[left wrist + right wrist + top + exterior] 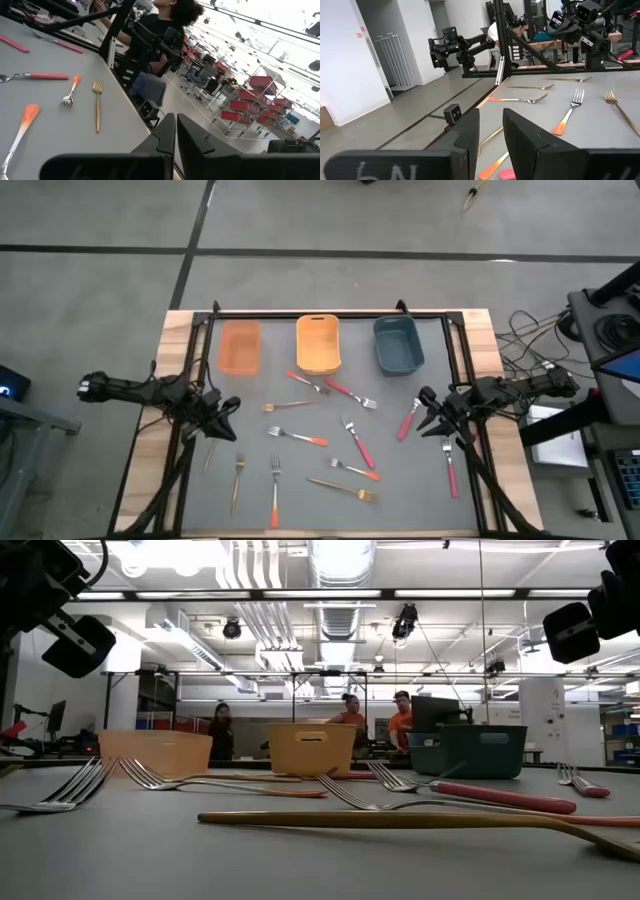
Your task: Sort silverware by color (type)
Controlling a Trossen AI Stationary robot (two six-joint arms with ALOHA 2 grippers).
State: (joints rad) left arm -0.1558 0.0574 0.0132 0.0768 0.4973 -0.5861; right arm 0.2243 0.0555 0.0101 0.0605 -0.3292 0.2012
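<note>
Several slim forks lie flat and scattered on the grey mat (200, 510): gold ones (290, 406) (345, 488), orange-handled ones (297, 437) (274, 492), red-pink-handled ones (357, 442) (450, 468). My left gripper (228, 416) hovers shut at the mat's left side, above the table; its fingers (167, 137) meet on nothing. My right gripper (424, 416) hovers at the mat's right side, beside a red-pink fork (408, 420). It is open, with nothing between its fingers (520, 137).
Three small bins stand in a row at the far edge: a pale orange one (240, 347), a yellow-orange one (318, 343), a blue one (398, 345). A black frame (330, 314) borders the mat. People sit in the room beyond the table (350, 715).
</note>
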